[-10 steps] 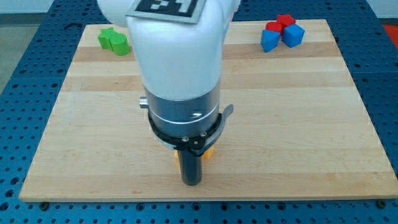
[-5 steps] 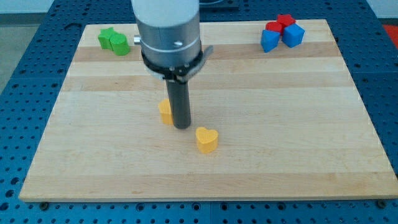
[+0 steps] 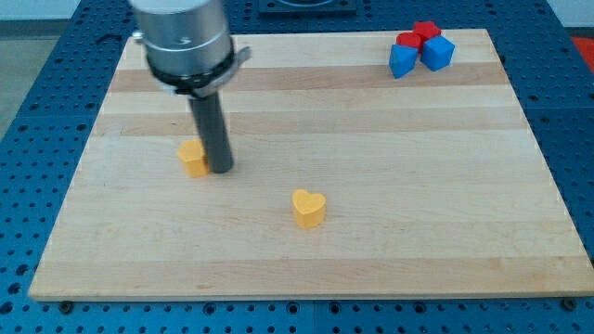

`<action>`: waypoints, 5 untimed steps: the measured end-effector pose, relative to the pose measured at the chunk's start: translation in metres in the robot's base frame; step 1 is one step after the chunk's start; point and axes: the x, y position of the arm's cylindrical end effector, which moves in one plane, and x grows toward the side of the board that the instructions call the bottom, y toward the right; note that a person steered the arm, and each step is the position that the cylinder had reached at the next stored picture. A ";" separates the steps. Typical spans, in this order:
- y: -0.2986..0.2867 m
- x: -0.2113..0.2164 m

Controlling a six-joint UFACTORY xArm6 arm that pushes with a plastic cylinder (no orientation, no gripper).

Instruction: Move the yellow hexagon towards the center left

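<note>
The yellow hexagon (image 3: 193, 159) lies on the wooden board (image 3: 390, 186), left of its middle. My tip (image 3: 220, 169) stands right against the hexagon's right side. The rod rises from there to the arm's grey and white body at the view's top left. A yellow heart block (image 3: 308, 208) lies apart, lower and to the right of my tip.
Two red blocks (image 3: 417, 35) and two blue blocks (image 3: 402, 60) (image 3: 438, 52) cluster at the board's top right corner. The arm's body hides the board's top left corner. A blue perforated table surrounds the board.
My tip has moved up and to the left across the board. The yellow hexagon has slid left with it. The yellow heart has stayed put. The green blocks at top left are now hidden.
</note>
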 end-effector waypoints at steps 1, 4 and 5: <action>-0.037 -0.001; -0.088 0.000; -0.116 0.003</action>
